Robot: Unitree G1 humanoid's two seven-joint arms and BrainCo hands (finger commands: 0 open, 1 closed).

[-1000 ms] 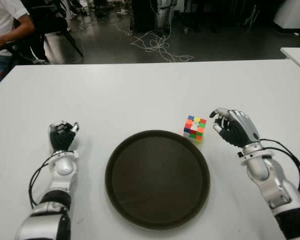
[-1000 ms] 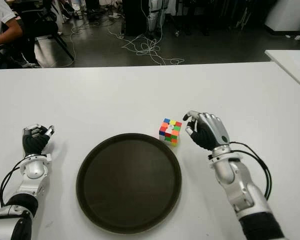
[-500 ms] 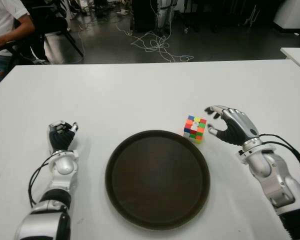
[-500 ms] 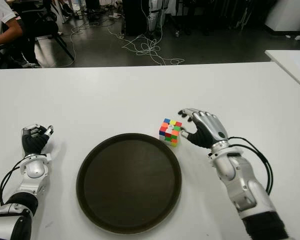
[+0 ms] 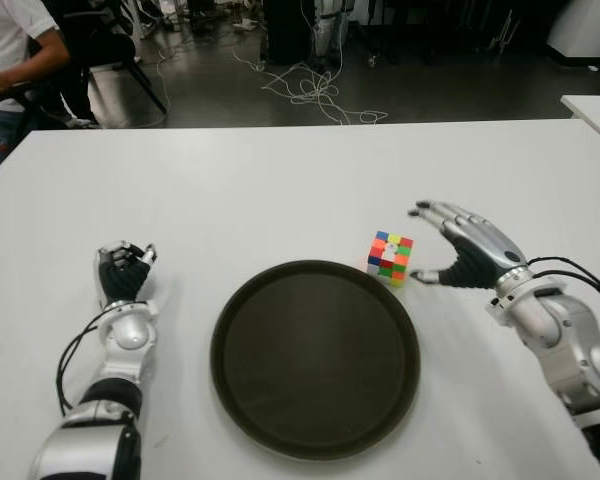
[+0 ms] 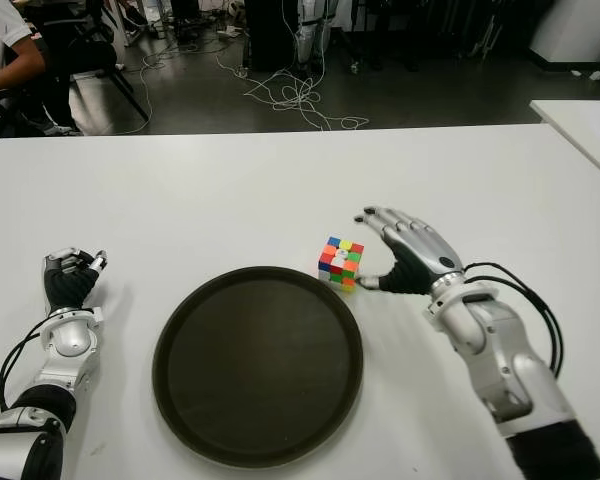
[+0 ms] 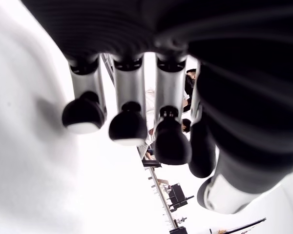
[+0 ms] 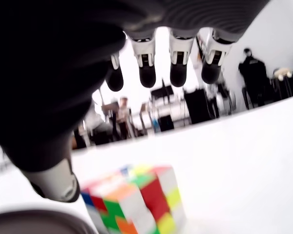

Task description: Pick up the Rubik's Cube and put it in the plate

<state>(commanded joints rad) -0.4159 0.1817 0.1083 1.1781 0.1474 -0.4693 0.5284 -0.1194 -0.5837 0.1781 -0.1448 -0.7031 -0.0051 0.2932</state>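
Up close, the right hand (fingers spread, holding nothing) faces the Rubik's Cube beside the plate.

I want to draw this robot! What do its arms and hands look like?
Both arms are shiny silver metal with rounded joints, turning black near the elbows. The left hand and right hand have black palms, silver backs and jointed fingers that are silver with rounded black tips. Thin black cables loop beside each wrist. No sleeves or markings show.
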